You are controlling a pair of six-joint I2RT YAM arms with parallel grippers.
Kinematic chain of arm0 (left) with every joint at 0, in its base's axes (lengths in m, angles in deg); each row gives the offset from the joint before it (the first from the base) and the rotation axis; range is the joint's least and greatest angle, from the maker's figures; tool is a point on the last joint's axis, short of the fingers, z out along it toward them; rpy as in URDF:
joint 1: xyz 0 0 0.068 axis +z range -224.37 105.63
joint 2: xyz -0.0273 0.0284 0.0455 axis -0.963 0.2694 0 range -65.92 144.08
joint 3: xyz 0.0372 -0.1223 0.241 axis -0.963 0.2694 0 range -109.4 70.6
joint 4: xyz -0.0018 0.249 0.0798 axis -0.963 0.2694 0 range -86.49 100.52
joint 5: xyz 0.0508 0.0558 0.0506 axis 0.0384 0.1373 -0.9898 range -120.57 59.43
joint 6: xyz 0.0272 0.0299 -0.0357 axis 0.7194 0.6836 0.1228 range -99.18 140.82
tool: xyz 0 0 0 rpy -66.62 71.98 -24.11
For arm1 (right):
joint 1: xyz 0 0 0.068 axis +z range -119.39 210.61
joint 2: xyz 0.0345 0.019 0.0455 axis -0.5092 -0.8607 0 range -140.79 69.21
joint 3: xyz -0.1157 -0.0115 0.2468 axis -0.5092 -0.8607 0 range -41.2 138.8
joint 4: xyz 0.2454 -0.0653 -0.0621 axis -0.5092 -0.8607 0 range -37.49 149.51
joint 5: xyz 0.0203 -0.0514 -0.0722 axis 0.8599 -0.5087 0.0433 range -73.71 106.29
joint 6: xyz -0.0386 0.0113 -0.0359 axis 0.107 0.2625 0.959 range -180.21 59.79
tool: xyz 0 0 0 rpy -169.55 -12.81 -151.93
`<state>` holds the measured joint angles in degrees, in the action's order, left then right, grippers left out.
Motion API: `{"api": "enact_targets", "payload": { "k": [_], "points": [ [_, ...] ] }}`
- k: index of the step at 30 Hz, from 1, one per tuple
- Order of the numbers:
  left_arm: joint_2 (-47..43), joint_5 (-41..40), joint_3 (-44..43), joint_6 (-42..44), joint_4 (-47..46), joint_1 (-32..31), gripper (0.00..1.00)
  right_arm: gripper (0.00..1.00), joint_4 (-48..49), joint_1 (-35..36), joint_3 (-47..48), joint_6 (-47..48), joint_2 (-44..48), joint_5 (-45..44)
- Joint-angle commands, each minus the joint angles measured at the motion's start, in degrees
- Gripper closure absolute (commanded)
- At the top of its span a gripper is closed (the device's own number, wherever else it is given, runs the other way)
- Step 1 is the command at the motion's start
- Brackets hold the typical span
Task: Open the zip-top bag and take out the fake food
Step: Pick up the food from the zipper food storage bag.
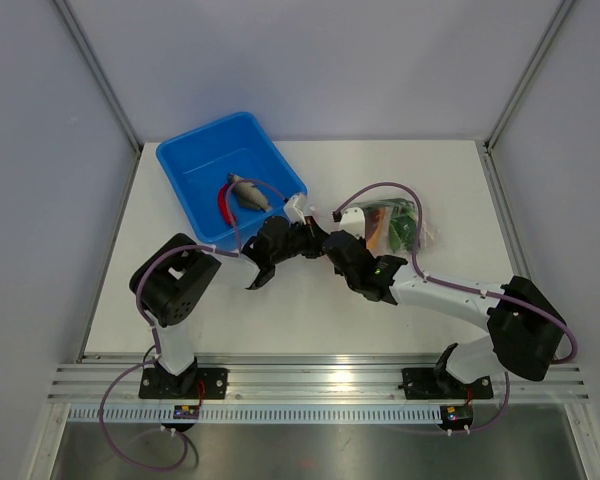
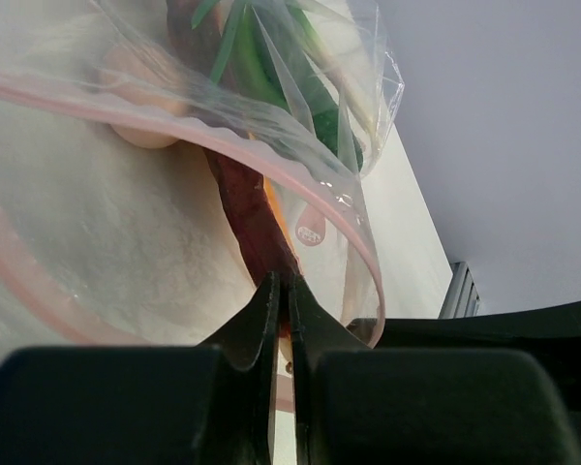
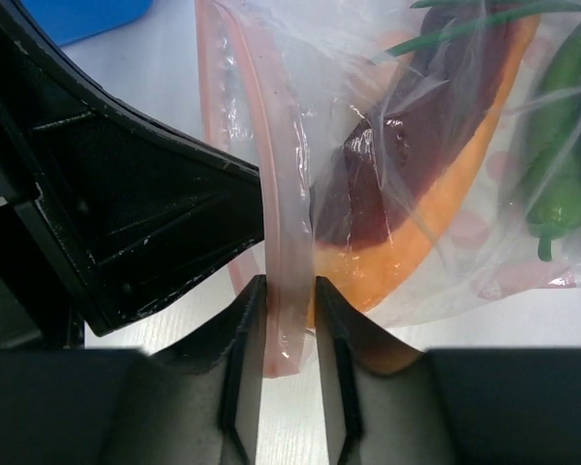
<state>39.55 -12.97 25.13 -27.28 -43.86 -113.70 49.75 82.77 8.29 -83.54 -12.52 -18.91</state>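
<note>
Zip-top bag [image 1: 395,225] lies on the tabletop [image 1: 310,320] near the blue tub [image 1: 195,165], with fake food [image 3: 557,194] inside it; the left end effector [image 2: 283,281] is pressed together inside the bag's open mouth; the right end effector [image 3: 288,286] brackets the pink zip strip [image 3: 281,194], though a firm clamp cannot be told; a fish [image 1: 248,192] and a red chili [image 1: 223,205] lie in the tub.
</note>
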Motion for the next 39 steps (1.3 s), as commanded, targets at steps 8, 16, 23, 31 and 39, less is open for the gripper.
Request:
{"api": "enact_targets", "payload": {
  "k": [8,16,23,31,39],
  "points": [
    [-2.72,-2.92,-0.67,1.86,-1.59,0.04,1.00,0.75,-1.32,0.31,0.43,-1.72,3.07,-3.74],
    [-1.94,-1.27,-0.41,1.34,-0.43,0.22,0.80,0.79,-1.40,0.31,-0.19,-2.24,3.60,-3.21],
    [-1.58,1.64,1.35,0.55,-2.30,-0.13,0.59,0.79,-1.32,0.22,-0.10,-2.33,3.25,-3.21],
    [1.75,5.59,0.04,-1.73,-2.81,-1.01,0.54,0.80,-1.23,0.40,-0.36,-2.51,3.60,-3.12],
    [5.01,9.73,-0.23,-4.55,-4.75,-1.36,0.54,0.80,-1.05,0.22,-0.45,-2.60,3.51,-3.21]
  ]
}}
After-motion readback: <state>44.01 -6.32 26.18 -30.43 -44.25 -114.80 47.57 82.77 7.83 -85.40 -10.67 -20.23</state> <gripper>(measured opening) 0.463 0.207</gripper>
